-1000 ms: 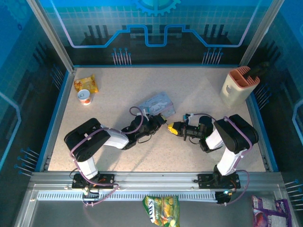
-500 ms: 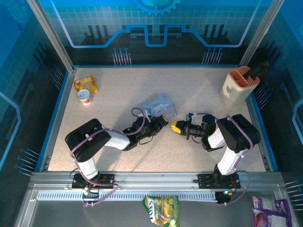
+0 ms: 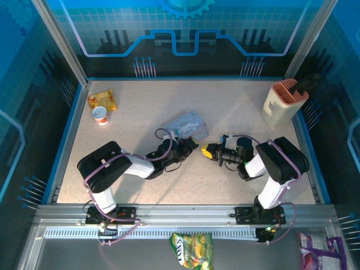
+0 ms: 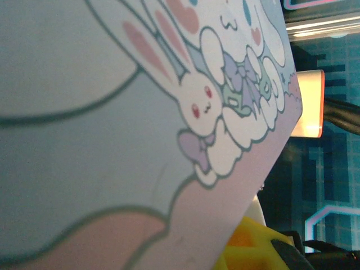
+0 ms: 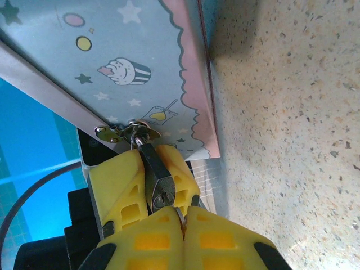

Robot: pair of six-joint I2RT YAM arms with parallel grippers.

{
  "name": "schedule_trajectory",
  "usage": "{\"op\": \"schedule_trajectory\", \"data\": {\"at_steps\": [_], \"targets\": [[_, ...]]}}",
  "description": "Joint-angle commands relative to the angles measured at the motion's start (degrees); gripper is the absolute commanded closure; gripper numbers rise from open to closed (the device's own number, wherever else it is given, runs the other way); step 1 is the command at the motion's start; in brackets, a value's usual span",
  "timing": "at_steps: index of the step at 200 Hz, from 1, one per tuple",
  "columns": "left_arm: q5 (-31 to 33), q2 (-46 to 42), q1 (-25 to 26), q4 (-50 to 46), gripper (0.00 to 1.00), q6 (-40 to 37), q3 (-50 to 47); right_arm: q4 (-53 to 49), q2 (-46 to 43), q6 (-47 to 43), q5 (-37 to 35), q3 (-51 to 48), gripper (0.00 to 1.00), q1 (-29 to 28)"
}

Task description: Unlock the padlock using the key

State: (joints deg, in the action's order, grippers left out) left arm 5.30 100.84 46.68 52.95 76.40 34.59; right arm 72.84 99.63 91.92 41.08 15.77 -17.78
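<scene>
The padlock (image 5: 156, 180), small, stiff and likely slick, hangs from the clasp (image 5: 121, 132) on the tin (image 5: 112, 56), its body pinched by the left pincer (image 5: 149, 169), while the right pincer (image 5: 181, 218) pinches the key (image 5: 178, 211) at its keyhole.

- Your top view is lit evenly from above: the table (image 3: 236, 112) reads bright and pale, while the blue walls around it are dimmer.
- Shadows under both arms are soft and short, with no hard edges.
- In your left wrist view the tin (image 4: 112, 112) is too close to the lens. Its print is blurred, most of all at the left, and the holder (image 4: 307, 104) behind it is washed out.
- Your right wrist view is sharp on the padlock (image 5: 158, 180) and the table specks. The right tool (image 5: 183, 214) at the bottom is slightly soft, and a dark shadow hugs the tin's edge.
</scene>
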Motion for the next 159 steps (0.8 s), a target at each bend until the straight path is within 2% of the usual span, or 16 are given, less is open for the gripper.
{"op": "schedule_trajectory", "data": {"at_steps": [1, 44, 103, 159], "targets": [[-14.35, -0.24, 5.97, 5.41, 1.0, 0.33, 3.89, 4.17, -0.59, -0.81, -2.48, 3.27, 1.0, -4.6], [-14.81, -0.12, 5.71, 5.42, 1.0, 0.37, 4.41, 8.67, 2.43, 1.06, -3.02, 2.43, 1.0, -5.38], [-14.97, -0.31, 5.71, 4.44, 1.0, -0.07, 4.79, 8.69, 1.99, 2.01, -3.94, 3.2, 1.0, -6.33], [-15.05, 0.84, 5.53, 6.62, 1.0, 0.7, 5.6, 8.68, 1.53, 3.4, -7.92, 3.02, 1.0, -10.66]]}}
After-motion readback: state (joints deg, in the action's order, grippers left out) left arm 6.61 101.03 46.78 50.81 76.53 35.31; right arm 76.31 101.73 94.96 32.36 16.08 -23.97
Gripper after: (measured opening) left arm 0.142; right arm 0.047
